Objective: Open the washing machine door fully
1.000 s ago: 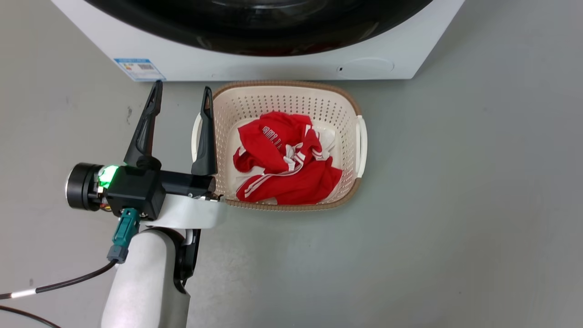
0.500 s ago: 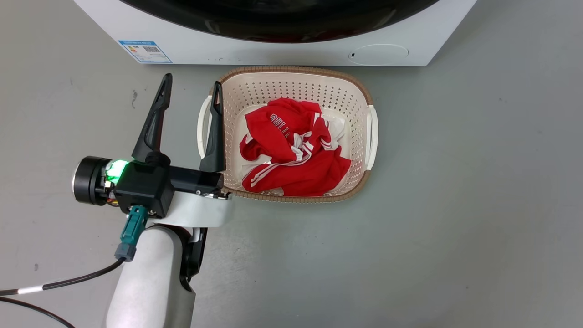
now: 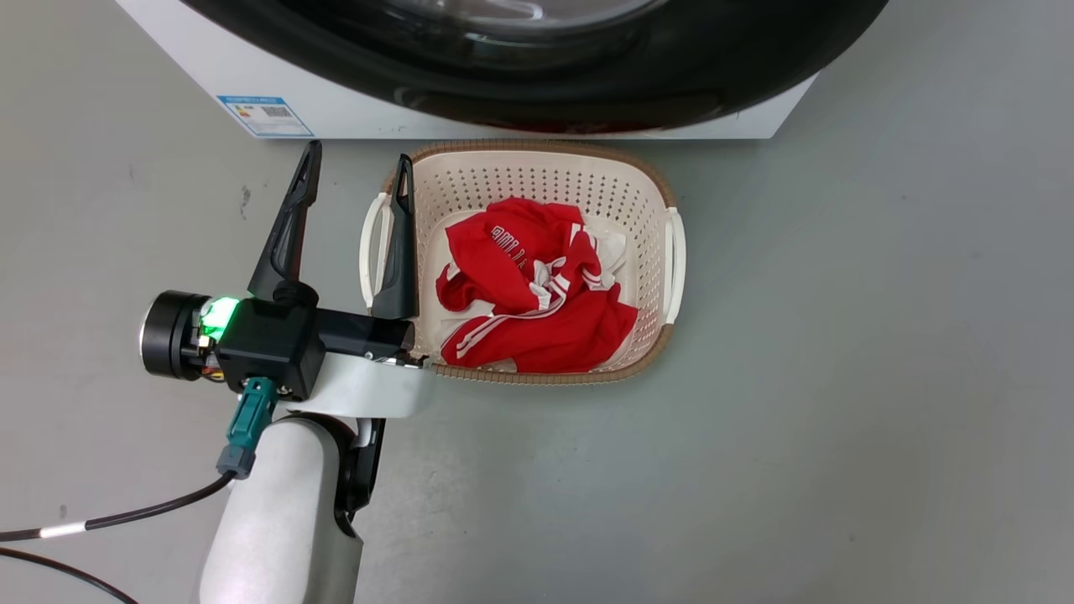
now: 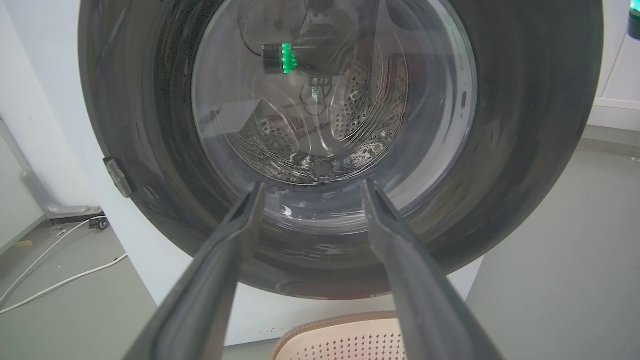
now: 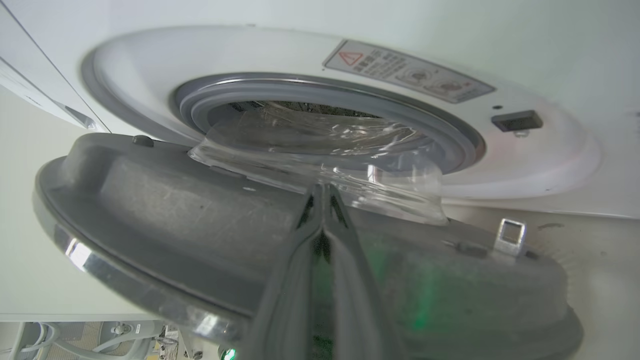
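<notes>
Left gripper [image 3: 358, 158]: long dark fingers spread, empty, above grey floor [image 3: 839, 377], beside perforated cream basket [image 3: 537, 180] holding crumpled red cloth [image 3: 537, 310]. Washing machine door [image 3: 671, 84], far centre: round, upright, glossy black rim, bulging clear glass, ajar, grey inner face toward drum. Right gripper [image 5: 322, 192]: fingers pressed together, tips at glass bulge's base, contact unclear.

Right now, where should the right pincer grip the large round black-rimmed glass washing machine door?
Probably the rim by the metal latch hook, from the inner side: the washing machine door stands ajar, leaving a gap. The right pincer is shut, so open it first.
</notes>
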You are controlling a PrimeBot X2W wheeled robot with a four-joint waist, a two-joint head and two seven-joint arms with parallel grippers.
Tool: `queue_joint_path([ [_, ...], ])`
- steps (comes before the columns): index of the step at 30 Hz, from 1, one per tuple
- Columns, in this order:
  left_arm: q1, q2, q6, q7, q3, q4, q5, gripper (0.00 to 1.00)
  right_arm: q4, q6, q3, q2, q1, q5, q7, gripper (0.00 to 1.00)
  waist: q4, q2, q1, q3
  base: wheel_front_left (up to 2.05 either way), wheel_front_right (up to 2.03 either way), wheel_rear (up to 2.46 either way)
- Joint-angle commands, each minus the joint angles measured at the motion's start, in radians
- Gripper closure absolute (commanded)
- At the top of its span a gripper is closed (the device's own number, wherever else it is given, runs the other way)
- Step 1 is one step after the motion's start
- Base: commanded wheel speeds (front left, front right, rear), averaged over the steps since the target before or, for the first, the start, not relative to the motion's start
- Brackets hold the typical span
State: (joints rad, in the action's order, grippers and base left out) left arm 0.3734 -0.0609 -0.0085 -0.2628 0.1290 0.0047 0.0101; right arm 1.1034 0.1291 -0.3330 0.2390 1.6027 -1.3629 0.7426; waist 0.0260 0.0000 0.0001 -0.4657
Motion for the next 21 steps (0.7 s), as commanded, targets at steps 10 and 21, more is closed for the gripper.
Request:
queue_joint_path([
  [10,-0.02,-0.008,0.0,-0.003,-0.012,0.02,0.004,0.0,-0.113,0.003,-0.008,-0.025,-0.164,-0.046,0.125,1.0,-0.02,0.0,-0.0001,0.076,0.0,0.0,0.0],
  [21,-0.12,-0.01,-0.006,-0.003,-0.019,0.051,0.011,0.0,-0.228,0.003,-0.012,-0.057,-0.373,-0.099,0.211,1.0,-0.011,0.0,-0.0001,0.24,0.0,0.0,0.0],
])
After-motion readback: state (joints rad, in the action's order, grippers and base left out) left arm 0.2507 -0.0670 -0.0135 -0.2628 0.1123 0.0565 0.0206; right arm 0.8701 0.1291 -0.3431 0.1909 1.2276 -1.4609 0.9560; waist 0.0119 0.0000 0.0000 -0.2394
